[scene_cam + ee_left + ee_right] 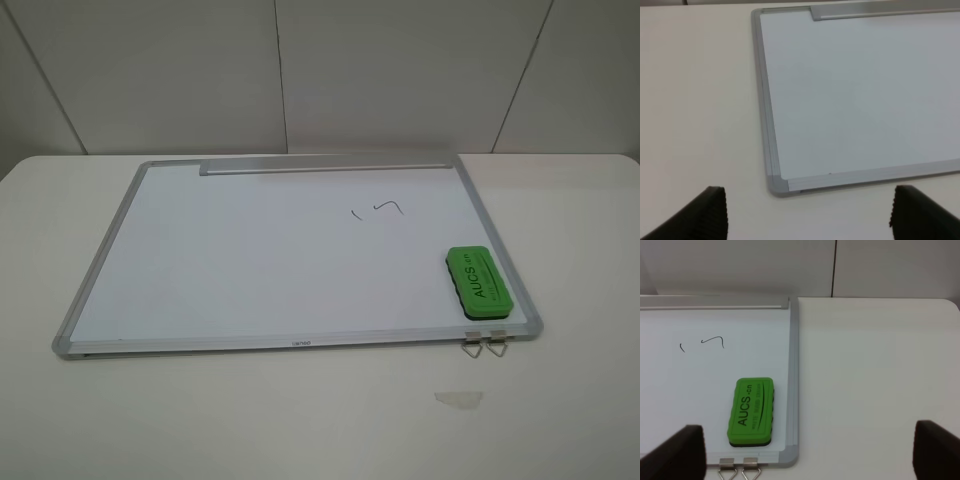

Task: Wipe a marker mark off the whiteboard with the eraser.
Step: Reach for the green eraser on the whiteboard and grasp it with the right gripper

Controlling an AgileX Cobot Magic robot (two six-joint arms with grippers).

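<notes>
**Both claws spread wide, nothing held**

The left claw [810,215] stands open. Its two dark fingers [710,215] sit far apart, one to each side of the claw's middle, with nothing gripped between them. The inner faces of these fingers are ribbed. The right claw [807,452] is spread a little wider, and the gap between its dark fingers [935,450] is likewise free. Those tips are blurred, so their surface may be ribbed too, but it cannot be made out. Only the fingertips of each claw show.
</notes>
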